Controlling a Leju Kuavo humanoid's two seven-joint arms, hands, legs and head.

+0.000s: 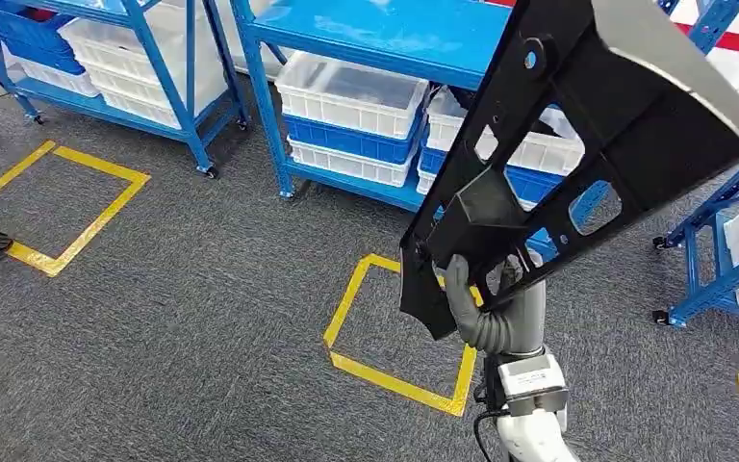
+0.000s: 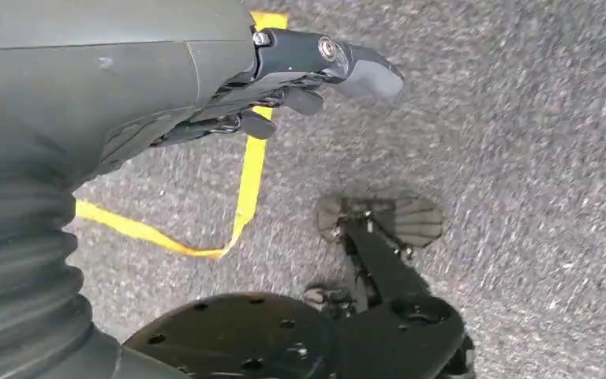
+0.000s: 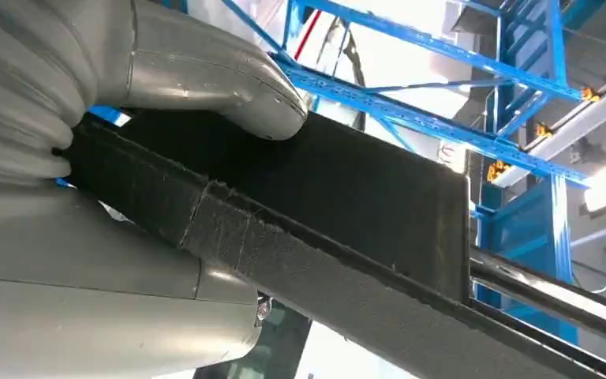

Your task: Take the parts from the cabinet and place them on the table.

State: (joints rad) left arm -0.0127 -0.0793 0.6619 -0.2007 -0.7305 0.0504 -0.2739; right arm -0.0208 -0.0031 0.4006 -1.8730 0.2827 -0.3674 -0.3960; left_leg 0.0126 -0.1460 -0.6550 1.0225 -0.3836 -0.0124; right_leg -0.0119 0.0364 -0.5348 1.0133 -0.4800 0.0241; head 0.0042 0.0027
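Observation:
A large black plastic part (image 1: 577, 144) with cut-out holes and ribs is raised in front of me, slanting up to the right in the head view. My right hand (image 1: 486, 303) grips its lower end. In the right wrist view the thumb (image 3: 205, 71) presses on the part's black edge (image 3: 339, 229), with the rest of the hand below it. My left hand (image 2: 300, 83) hangs over the grey carpet in the left wrist view, fingers loosely curled and holding nothing.
Blue shelf racks (image 1: 385, 38) with white and blue bins (image 1: 351, 96) stand ahead, another rack (image 1: 154, 67) to the left and one (image 1: 722, 260) at the right. Yellow tape squares (image 1: 394, 327) mark the grey carpet. More yellow tape (image 2: 245, 189) lies under my left hand.

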